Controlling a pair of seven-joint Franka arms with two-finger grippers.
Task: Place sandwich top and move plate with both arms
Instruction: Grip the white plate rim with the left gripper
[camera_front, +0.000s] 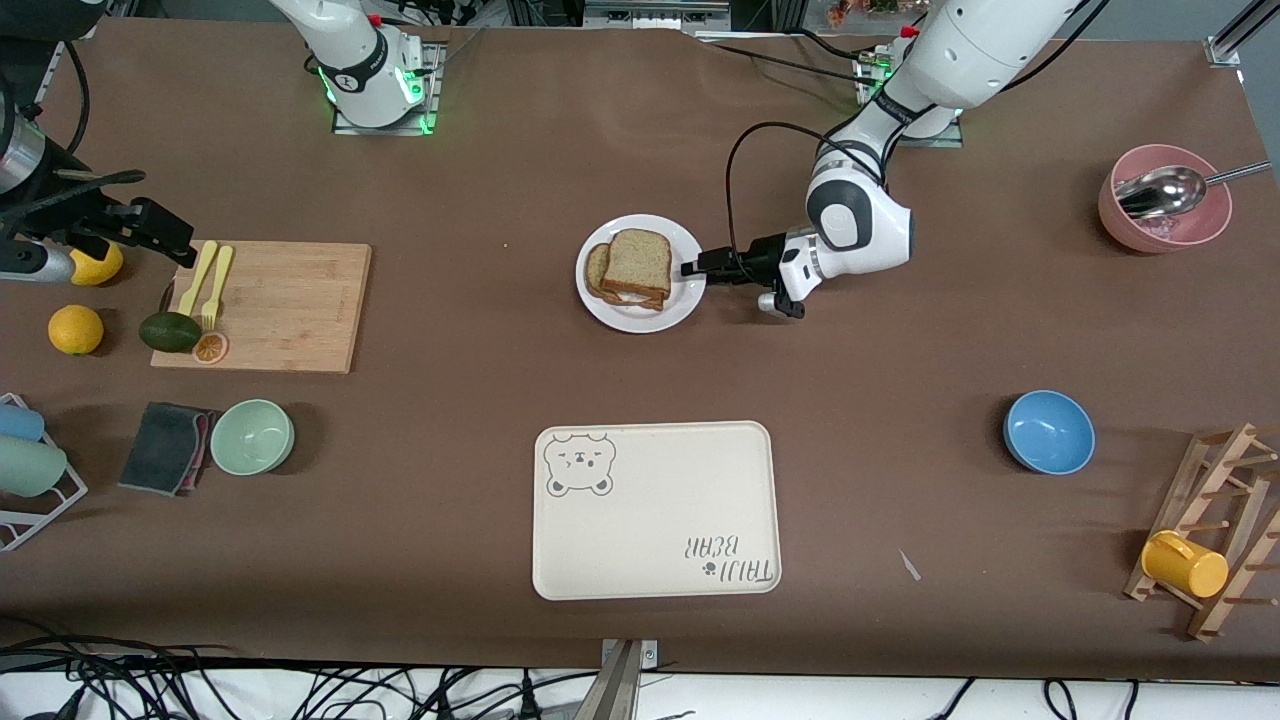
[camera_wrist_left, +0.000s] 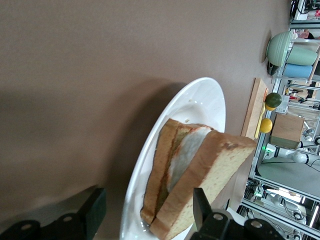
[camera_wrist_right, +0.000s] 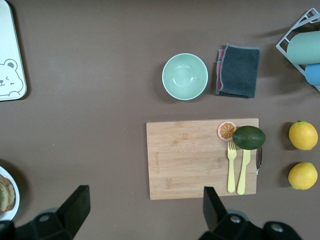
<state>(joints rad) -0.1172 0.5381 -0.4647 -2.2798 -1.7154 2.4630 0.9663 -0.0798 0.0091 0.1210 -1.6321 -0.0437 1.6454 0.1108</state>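
The sandwich top (camera_front: 637, 262) (camera_wrist_left: 220, 170), a plain brown slice, lies on the stacked sandwich on the round white plate (camera_front: 640, 312) (camera_wrist_left: 200, 100) in the middle of the table. A second slice and a white egg layer show beneath it. My left gripper (camera_front: 697, 268) (camera_wrist_left: 145, 212) is at the plate's rim on the side toward the left arm's end. It is open, with one finger (camera_wrist_left: 94, 212) below the rim by the table and the other (camera_wrist_left: 200, 202) above the plate next to the sandwich. My right gripper (camera_front: 170, 238) (camera_wrist_right: 142, 205) hangs open high over the right arm's end, holding nothing.
A cream bear tray (camera_front: 655, 510) lies nearer the camera than the plate. A cutting board (camera_front: 280, 305) with forks, avocado and orange slice, a green bowl (camera_front: 252, 436), a cloth and lemons sit toward the right arm's end. A blue bowl (camera_front: 1048, 431), pink bowl (camera_front: 1165, 210) and cup rack (camera_front: 1215, 540) sit toward the left arm's end.
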